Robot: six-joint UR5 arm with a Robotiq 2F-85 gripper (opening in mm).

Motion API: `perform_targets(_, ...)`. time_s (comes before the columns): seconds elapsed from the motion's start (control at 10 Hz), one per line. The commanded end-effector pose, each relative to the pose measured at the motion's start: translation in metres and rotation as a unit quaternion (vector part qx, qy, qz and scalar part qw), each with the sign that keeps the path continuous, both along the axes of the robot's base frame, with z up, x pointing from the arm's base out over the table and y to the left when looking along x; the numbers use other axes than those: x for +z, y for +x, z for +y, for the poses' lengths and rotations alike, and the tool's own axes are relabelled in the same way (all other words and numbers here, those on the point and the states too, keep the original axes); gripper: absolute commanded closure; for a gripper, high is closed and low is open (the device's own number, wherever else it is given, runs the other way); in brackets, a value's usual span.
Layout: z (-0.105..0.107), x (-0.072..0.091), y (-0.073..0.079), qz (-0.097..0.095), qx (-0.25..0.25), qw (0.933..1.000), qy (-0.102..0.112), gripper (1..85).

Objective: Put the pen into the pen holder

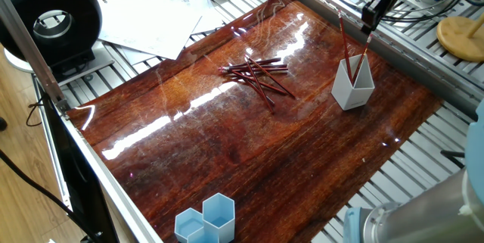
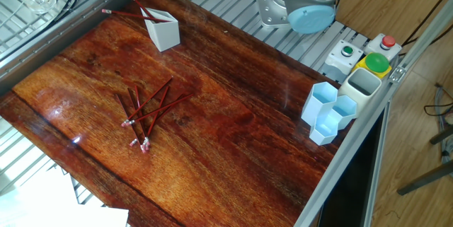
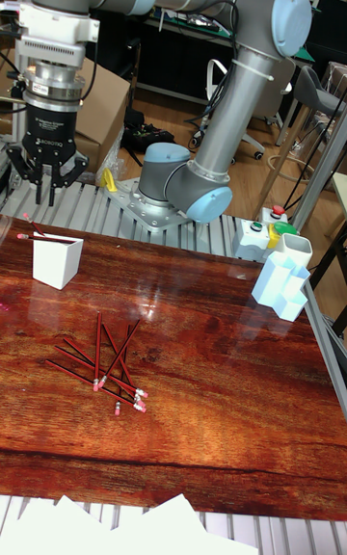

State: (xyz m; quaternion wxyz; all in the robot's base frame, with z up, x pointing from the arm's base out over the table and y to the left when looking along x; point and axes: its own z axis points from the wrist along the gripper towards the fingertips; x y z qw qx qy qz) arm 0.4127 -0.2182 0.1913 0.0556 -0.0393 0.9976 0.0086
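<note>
We find the gripper (image 3: 44, 191) hanging above the white pen holder (image 3: 57, 261), clear of it, its two fingers (image 3: 51, 197) parted with nothing between them. In one fixed view its dark tip (image 1: 372, 14) sits just above the upper ends of the pens in the cup.

The pen holder (image 1: 353, 84) stands upright on the red-brown wooden tabletop (image 1: 249, 152), near the far edge beside the metal rail. We count two red pens (image 1: 345, 40) leaning in it, sticking out well past the slanted rim; from the other fixed view they (image 2: 119, 13) tilt outward over the table edge, light tips showing.

A loose pile of red pens (image 3: 104, 364) lies crossed over one another around the middle of the table, well apart from the holder (image 2: 163, 30). We cannot count them exactly.

Light blue hexagonal cups (image 2: 327, 111) stand clustered at the table's opposite edge, next to a white rectangular cup (image 2: 361, 88) and a button box (image 2: 362, 52) with red and green buttons. White paper sheets (image 1: 155, 17) lie off the table beside a black ring-shaped lamp (image 1: 51, 23).
</note>
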Motion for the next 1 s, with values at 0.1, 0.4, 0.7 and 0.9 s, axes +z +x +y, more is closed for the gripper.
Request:
perform_targets(0.1,0.005,0.003,0.008,-0.014,-0.002,0.9999,0.009,64.0)
perform_targets(0.4,0.003,0.002,0.007,-0.012,-0.006,0.9999,0.006,66.7)
perform_targets(0.7,0.005,0.003,0.009,-0.012,-0.003,0.9999,0.004,62.3)
perform_targets(0.9,0.021,0.017,0.026,0.002,-0.011,0.9999,-0.002,61.3)
